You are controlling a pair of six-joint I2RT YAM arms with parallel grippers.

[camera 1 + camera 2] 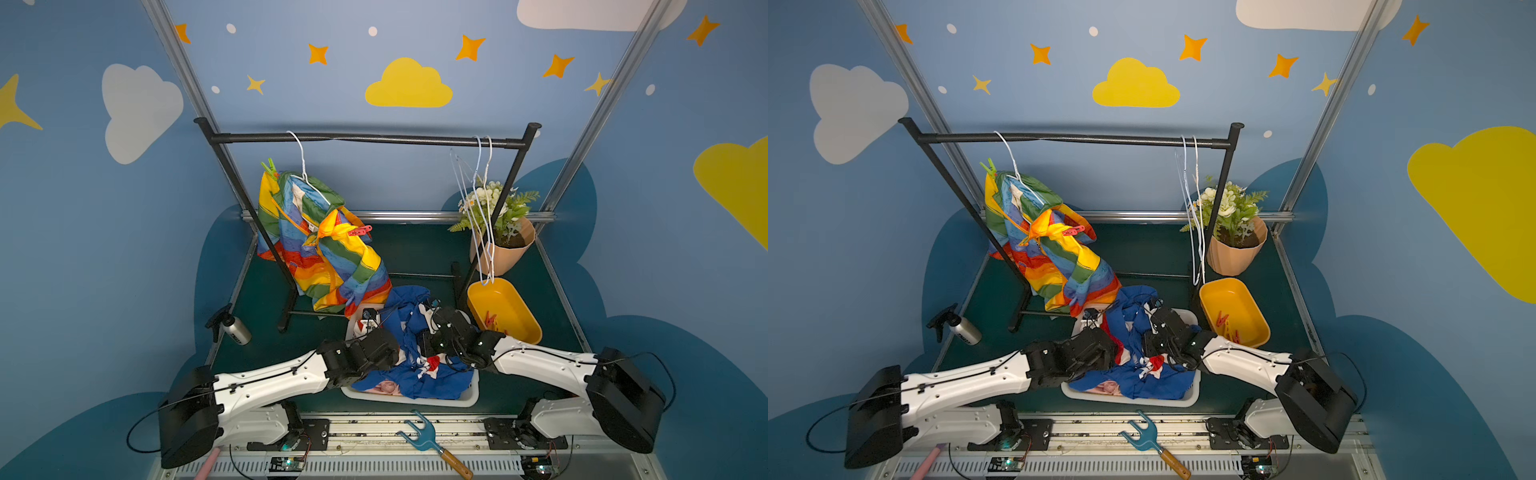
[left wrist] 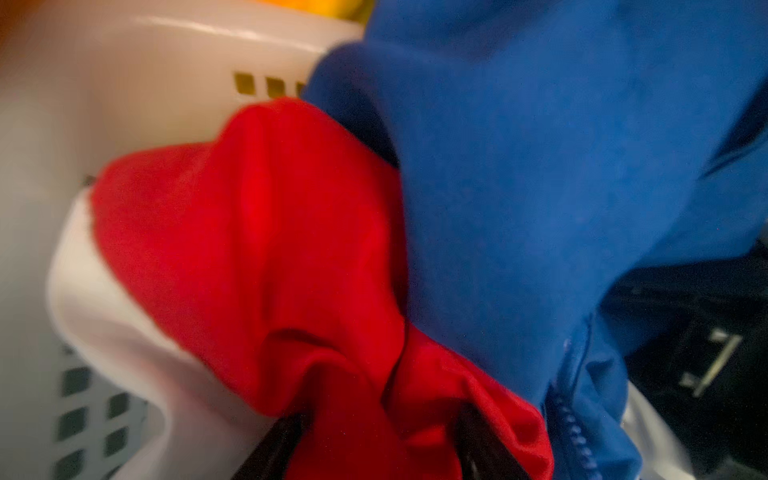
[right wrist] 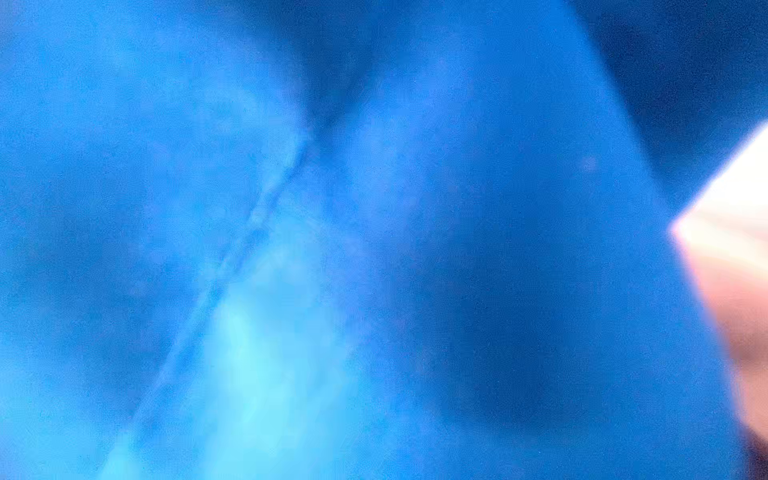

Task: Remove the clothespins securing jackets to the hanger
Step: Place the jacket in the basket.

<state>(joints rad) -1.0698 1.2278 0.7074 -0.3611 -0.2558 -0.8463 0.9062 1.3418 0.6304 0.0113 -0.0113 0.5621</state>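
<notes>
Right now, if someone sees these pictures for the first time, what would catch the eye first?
The rainbow-striped jacket stands out, hanging at the left end of the black rack with a green clothespin and a red clothespin on it. In front, a blue jacket is heaped in the white basket, and right of it a yellow tray holds red clothespins.

The blue jacket (image 3: 374,249) fills the right wrist view, wholly blurred.
</notes>
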